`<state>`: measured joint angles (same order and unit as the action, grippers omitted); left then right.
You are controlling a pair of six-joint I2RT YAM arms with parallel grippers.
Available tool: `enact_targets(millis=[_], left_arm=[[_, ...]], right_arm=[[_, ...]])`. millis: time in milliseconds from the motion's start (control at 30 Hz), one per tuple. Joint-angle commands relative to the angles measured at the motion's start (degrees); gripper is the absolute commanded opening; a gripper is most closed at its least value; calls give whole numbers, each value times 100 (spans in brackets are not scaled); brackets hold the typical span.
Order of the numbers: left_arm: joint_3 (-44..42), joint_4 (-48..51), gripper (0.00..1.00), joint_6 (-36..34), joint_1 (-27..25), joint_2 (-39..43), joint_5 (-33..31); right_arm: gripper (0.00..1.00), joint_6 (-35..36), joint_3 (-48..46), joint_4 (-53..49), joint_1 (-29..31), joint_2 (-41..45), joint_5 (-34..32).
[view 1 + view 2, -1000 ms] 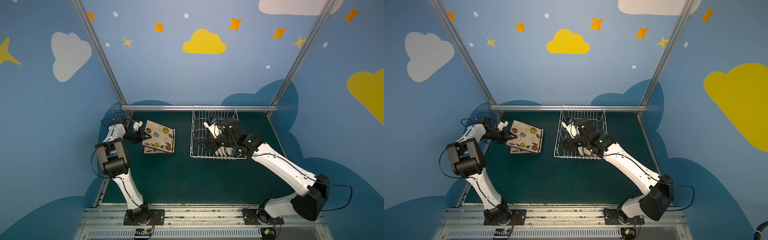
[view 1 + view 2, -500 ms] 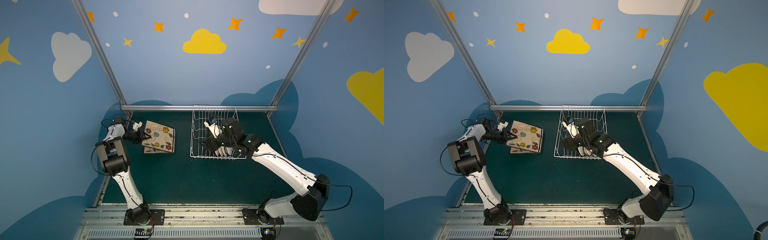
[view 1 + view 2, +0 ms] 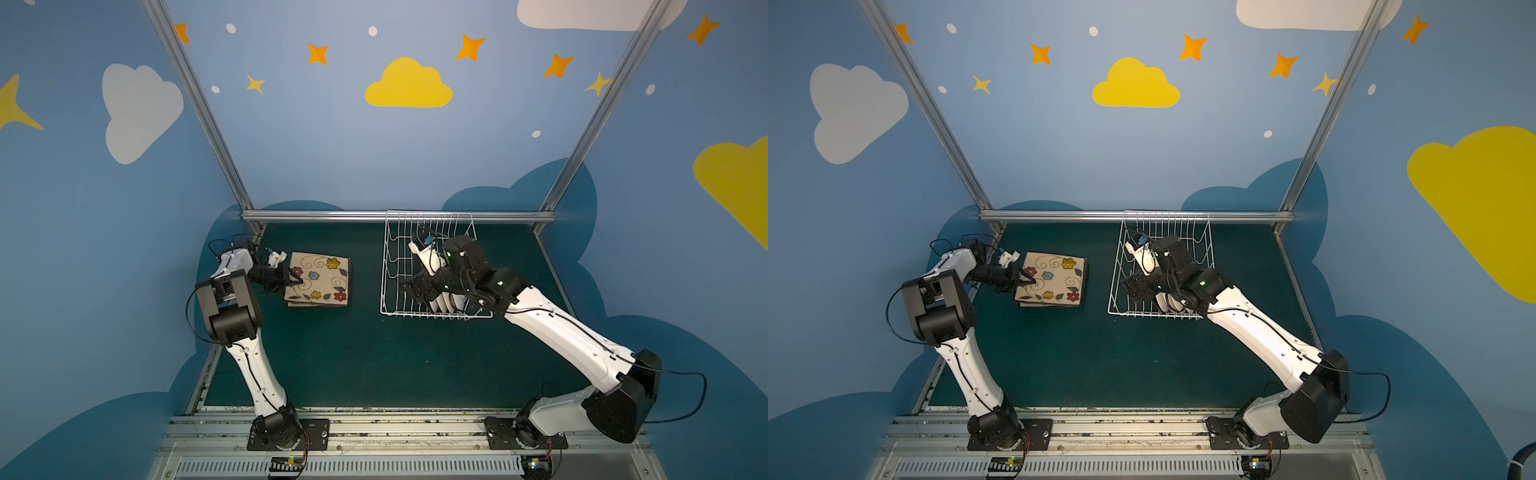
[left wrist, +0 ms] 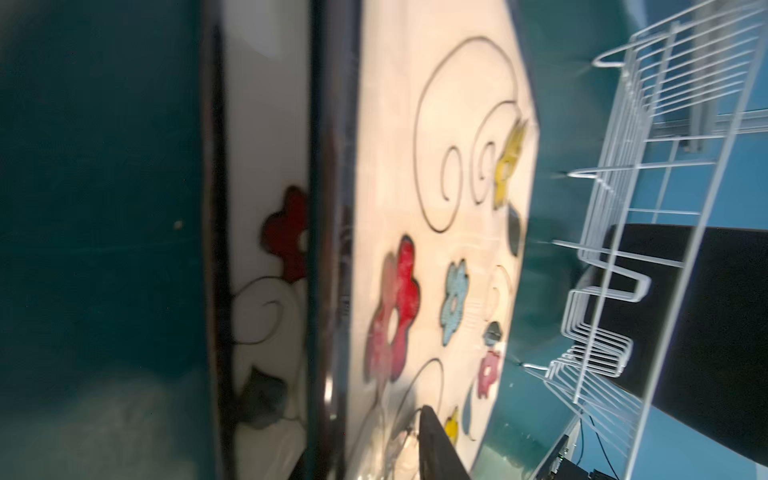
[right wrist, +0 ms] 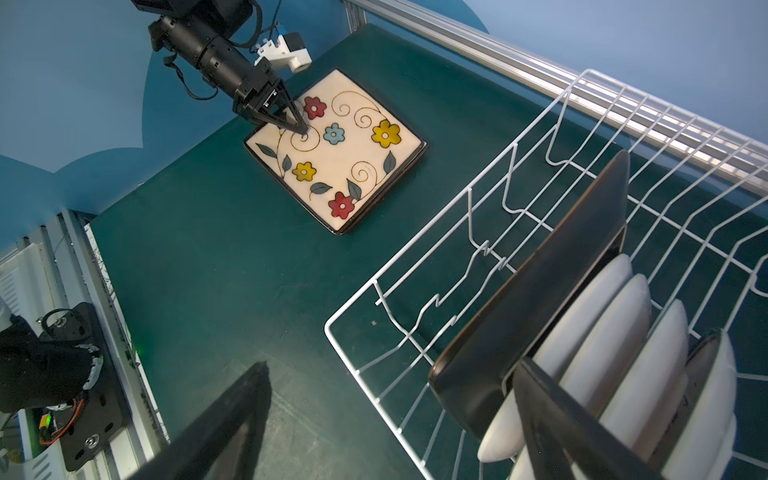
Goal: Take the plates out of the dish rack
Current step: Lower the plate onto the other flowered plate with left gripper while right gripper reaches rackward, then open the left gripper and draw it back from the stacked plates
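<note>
A stack of square flowered plates (image 3: 322, 276) (image 3: 1054, 278) (image 5: 345, 153) lies flat on the green mat, left of the dish rack (image 3: 384, 270) (image 3: 1121, 257) (image 5: 374, 286). My left gripper (image 3: 297, 282) (image 3: 1030, 282) (image 5: 302, 129) reaches over the stack's left edge, jaws slightly apart. One finger (image 4: 436, 449) hovers above the top plate's face (image 4: 436, 166); the other is hidden by its rim. My right gripper (image 3: 419, 286) (image 3: 1138, 286) (image 5: 390, 365) stands wide open inside the rack, straddling an upright black-backed square plate (image 5: 540, 299). Round white plates (image 5: 623, 332) (image 3: 446, 301) stand behind it.
A metal rail (image 3: 395, 215) runs along the back edge just behind the rack, with slanted frame posts at both back corners. Blue walls close in the left and right sides. Bare green mat (image 3: 374, 353) stretches in front of the stack and the rack.
The left gripper's jaws have parted slightly at the top plate's edge. The top plate has turned more nearly in line with the plate below; the rack and the right arm have not visibly moved.
</note>
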<state>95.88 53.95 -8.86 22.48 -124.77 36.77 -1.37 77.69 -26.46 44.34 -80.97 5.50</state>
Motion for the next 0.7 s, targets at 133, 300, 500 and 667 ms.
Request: enact_targets(millis=[133,300,500,667], left_arm=[[106,183,33,-72,-20,14,-83],[206,259,34,-42,-9,-69,-325],[317,308,34,5,15,-159,-423],[344,291,37,60,29,-146,-587]], right_arm=[[91,22,94,91,22,171,-66],[91,5,84,94,22,179,-84],[91,1,96,89,22,152,-75],[91,-4,86,79,20,134,-95]])
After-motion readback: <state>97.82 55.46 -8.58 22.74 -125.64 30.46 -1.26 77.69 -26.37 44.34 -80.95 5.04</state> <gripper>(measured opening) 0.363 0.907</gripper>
